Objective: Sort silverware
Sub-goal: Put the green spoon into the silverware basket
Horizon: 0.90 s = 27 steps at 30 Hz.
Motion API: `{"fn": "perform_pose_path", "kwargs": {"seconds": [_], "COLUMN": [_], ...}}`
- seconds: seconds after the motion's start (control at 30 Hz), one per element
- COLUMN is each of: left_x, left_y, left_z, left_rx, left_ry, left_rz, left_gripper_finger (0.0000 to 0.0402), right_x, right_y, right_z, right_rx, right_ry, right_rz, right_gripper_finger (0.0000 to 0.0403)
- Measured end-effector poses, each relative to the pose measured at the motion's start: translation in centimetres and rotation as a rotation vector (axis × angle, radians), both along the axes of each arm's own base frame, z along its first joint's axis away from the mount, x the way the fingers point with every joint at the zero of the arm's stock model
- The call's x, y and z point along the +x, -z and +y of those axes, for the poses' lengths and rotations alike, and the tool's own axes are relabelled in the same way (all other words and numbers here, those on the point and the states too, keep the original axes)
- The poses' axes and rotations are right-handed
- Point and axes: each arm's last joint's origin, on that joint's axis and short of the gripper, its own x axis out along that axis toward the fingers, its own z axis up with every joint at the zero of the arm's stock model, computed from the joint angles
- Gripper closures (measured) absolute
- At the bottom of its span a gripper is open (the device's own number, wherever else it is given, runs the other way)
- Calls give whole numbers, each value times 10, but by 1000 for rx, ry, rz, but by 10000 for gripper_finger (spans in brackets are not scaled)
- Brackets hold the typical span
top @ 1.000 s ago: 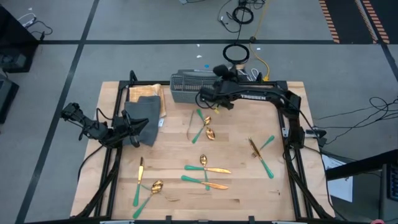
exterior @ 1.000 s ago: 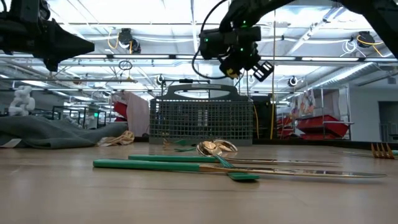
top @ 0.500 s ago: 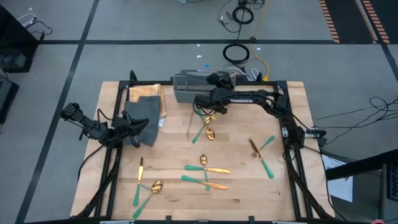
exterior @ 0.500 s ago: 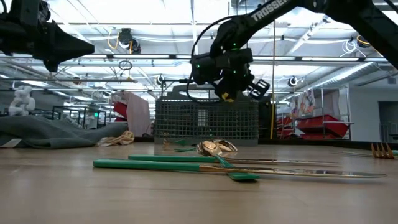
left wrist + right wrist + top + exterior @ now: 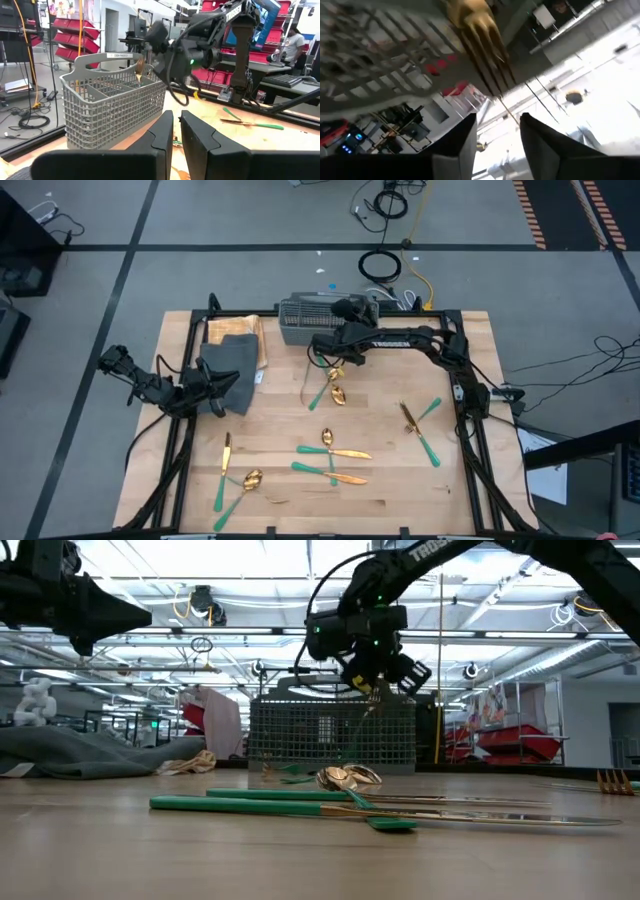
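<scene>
Right wrist view: right gripper spread, a gold fork beyond its fingers, beside the basket. Silverware strewn on table: light, rigid, slippery; pinch mid-handle. Left gripper nearly closed, empty.

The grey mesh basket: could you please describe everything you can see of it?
The grey mesh basket looks like light grey plastic lattice, with an arched handle and inner dividers forming several compartments. It stands upright at the table's far edge, beside the dark cloth. The right gripper hangs over it, a gold fork at its rim; contact is unclear. The left gripper waits by the cloth.
</scene>
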Motion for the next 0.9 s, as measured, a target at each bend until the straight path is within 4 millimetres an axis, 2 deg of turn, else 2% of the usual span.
{"fn": "perform_pose_path", "kwargs": {"seconds": [0.3, 0.43, 0.5, 0.57, 0.67, 0.73, 0.9], "left_x": [0, 0, 0, 0, 0, 0, 0], "left_y": [0, 0, 0, 0, 0, 0, 0], "left_z": [0, 0, 0, 0, 0, 0, 0], "left_rx": [-1, -24, -38, -47, -47, -47, -55], "left_ry": [0, 1, 3, 7, 9, 12, 16], "left_rz": [-1, -12, -18, -22, -23, -23, -26], "left_gripper_finger": [359, 359, 359, 359, 359, 359, 359], "right_x": [-18, -29, -37, -48, -71, -86, -93], "right_y": [-66, -98, -111, -119, -123, -122, -99], "right_z": [20, 46, 64, 79, 95, 103, 139], "right_rx": [-118, -120, 18, 241, 506, 537, 707], "right_ry": [-27, -65, -57, 32, 343, 568, 717], "right_rz": [-274, -647, -921, -1150, -1331, -1343, -1356], "right_gripper_finger": [252, 252, 252, 252, 252, 252, 252]}}
